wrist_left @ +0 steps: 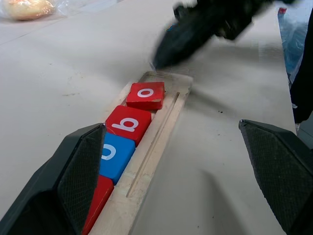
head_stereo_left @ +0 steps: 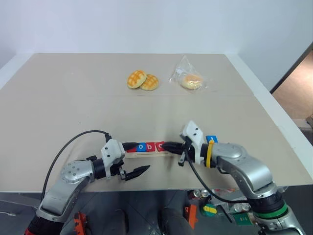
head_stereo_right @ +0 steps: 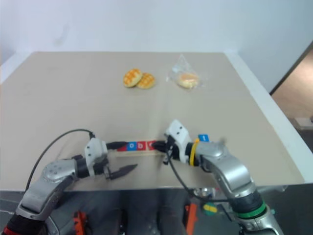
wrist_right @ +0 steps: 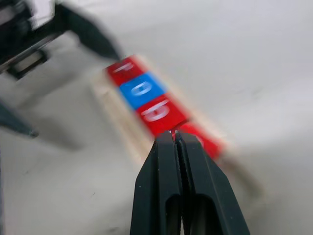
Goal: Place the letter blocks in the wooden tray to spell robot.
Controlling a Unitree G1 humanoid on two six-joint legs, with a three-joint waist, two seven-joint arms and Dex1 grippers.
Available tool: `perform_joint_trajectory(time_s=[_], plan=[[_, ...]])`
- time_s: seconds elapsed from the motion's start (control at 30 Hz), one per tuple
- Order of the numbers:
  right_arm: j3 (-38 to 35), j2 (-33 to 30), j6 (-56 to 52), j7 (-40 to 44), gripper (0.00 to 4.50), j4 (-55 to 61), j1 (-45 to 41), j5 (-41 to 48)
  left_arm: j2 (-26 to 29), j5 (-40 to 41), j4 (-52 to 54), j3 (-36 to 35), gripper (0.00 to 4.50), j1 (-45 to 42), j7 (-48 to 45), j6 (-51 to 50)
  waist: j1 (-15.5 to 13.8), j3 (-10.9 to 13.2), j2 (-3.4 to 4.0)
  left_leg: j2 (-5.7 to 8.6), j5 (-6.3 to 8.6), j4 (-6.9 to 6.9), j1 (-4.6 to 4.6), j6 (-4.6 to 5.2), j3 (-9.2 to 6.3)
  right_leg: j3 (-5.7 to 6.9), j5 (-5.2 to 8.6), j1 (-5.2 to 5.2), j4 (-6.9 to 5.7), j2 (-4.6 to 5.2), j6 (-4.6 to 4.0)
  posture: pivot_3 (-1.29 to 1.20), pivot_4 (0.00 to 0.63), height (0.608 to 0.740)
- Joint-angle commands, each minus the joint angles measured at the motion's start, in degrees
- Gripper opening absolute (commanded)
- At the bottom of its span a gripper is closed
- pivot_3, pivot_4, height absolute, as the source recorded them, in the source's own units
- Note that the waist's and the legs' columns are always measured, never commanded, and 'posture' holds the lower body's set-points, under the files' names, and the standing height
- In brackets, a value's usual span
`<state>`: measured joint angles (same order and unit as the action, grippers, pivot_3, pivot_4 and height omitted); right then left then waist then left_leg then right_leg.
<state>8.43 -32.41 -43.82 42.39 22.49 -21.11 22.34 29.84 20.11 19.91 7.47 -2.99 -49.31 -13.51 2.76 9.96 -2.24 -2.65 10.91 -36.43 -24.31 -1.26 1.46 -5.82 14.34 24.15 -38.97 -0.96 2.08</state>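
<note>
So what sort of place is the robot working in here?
Probably a lab or test room, not a home: a bare beige table against a plain white wall, with staged props, namely two buns and a bagged bun.

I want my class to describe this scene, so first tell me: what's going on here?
A two-armed robot is spelling a word with letter blocks in a wooden tray. Four blocks sit in the tray: red, blue o, red b, red o. A fifth, blue block lies on the table beside the right arm. The right gripper, fingers shut, is at the tray's end by the last o, which sits slightly askew. The left gripper is open around the tray's other end.
</note>
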Motion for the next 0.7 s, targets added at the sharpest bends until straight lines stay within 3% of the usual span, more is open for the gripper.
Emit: perform_joint_trajectory(time_s=[0.03, 0.7], plan=[[-1.9, -0.5, 0.7, -0.8, 0.04, -0.8, -0.9, -0.2, 0.0, 0.0, 1.5, -0.1, 4.50, -0.3, -0.2, 1.3, 0.0, 0.0, 0.00, 0.00, 0.00, 0.00, 0.00, 0.00, -0.01, 0.00, 0.01, 0.00, 0.00, 0.00, -0.01, 0.00, 0.150, 0.740], [3.5, -0.4, 5.7, 0.7, 0.04, -3.4, 1.6, -4.6, 0.0, -0.1, 1.4, 0.0, 4.50, -0.9, 0.4, 0.9, 0.0, 0.0, 0.00, 0.00, 0.00, 0.01, 0.00, 0.00, 0.01, -0.02, 0.00, 0.01, 0.00, -0.01, 0.00, 0.00, 0.150, 0.740]])
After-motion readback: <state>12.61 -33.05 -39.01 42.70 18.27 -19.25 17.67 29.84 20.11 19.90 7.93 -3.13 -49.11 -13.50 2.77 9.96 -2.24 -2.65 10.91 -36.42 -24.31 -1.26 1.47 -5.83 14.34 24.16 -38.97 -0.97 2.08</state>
